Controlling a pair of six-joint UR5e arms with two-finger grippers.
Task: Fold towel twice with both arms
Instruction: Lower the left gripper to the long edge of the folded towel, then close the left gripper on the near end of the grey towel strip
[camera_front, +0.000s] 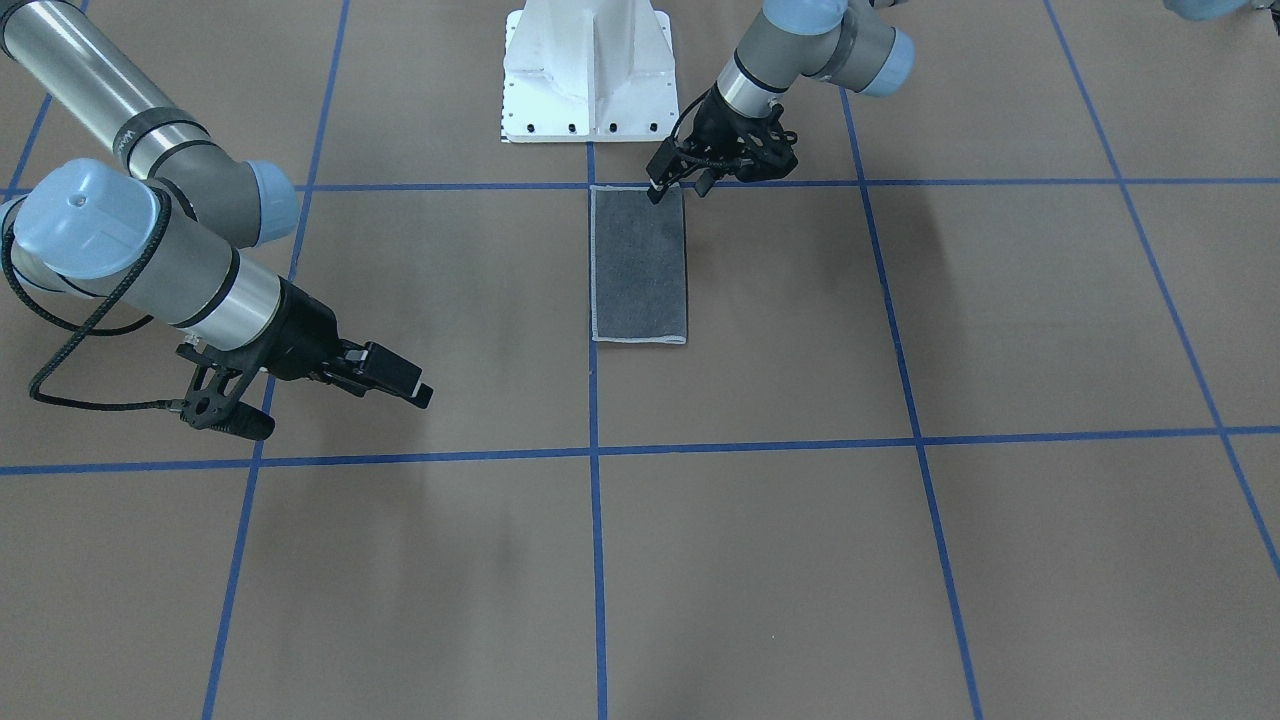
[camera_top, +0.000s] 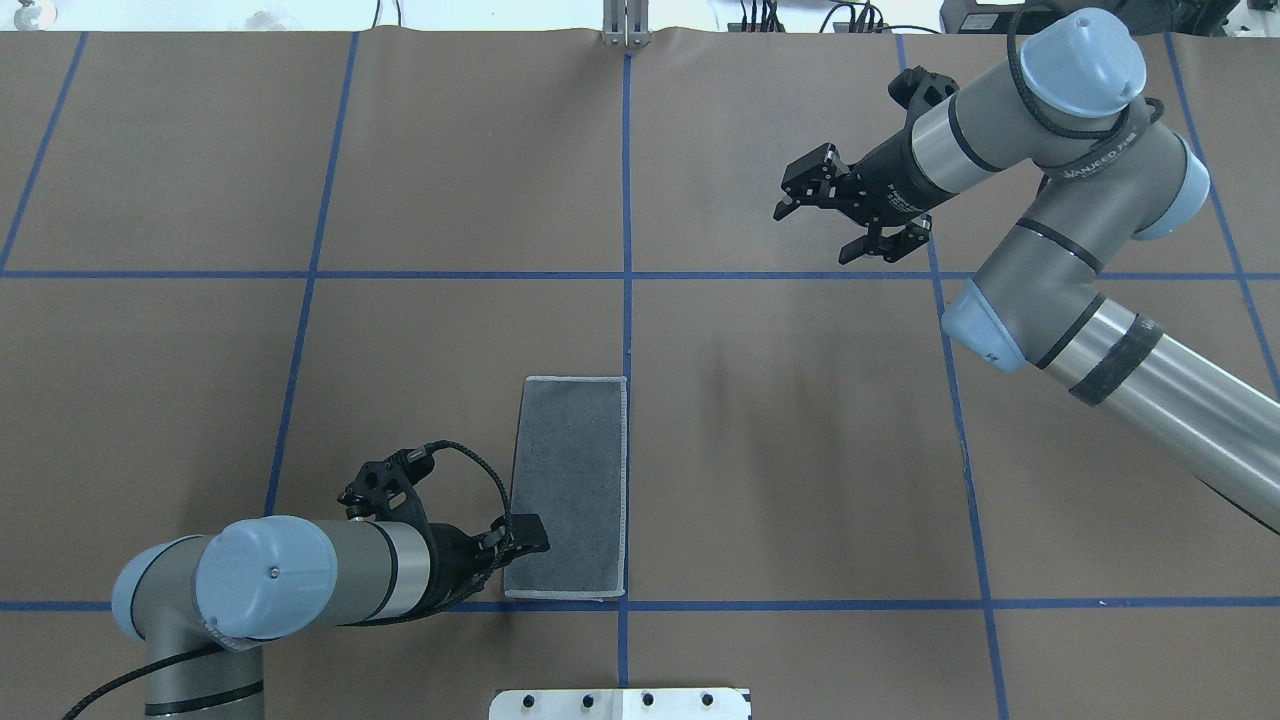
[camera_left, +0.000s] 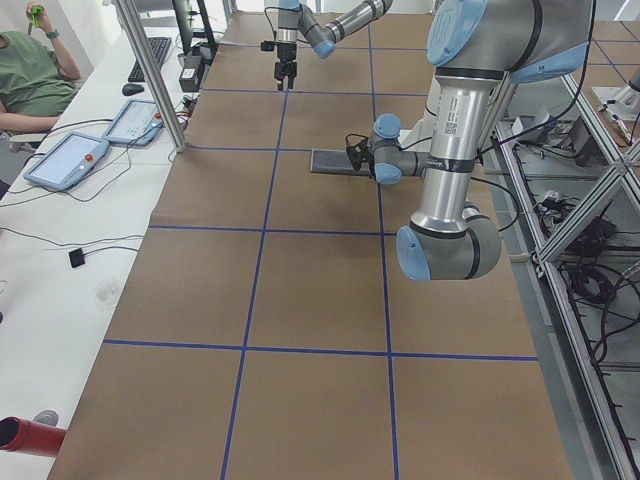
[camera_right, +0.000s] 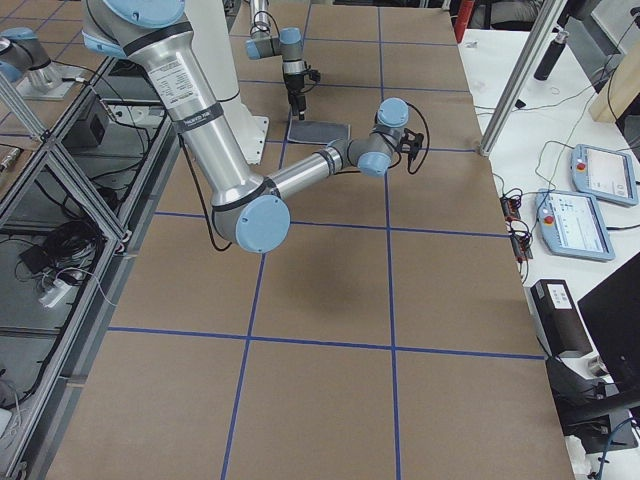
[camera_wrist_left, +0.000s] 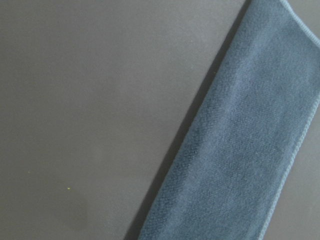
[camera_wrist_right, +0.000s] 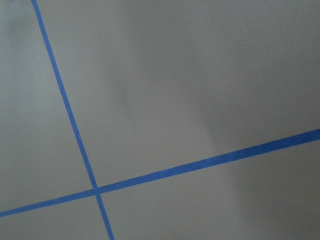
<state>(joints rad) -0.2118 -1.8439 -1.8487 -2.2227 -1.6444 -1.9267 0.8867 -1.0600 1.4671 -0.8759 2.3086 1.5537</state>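
Towel (camera_top: 570, 485): folded strip, grey face up, flat on counter (camera_top: 800, 450). Left claw (camera_front: 680, 190): parted, at the towel's corner. Right claw (camera_top: 815, 232): wide, well apart from the towel.

Left arm (camera_top: 300, 580) is folded in tight, forearm lying low and level, and the left claw (camera_top: 522, 540) points mostly down with its jaws wide apart. Right arm (camera_top: 1100, 350) is stretched way out over the counter (camera_top: 800, 450), right claw (camera_top: 815, 232) held up off it, jaws spread wide.
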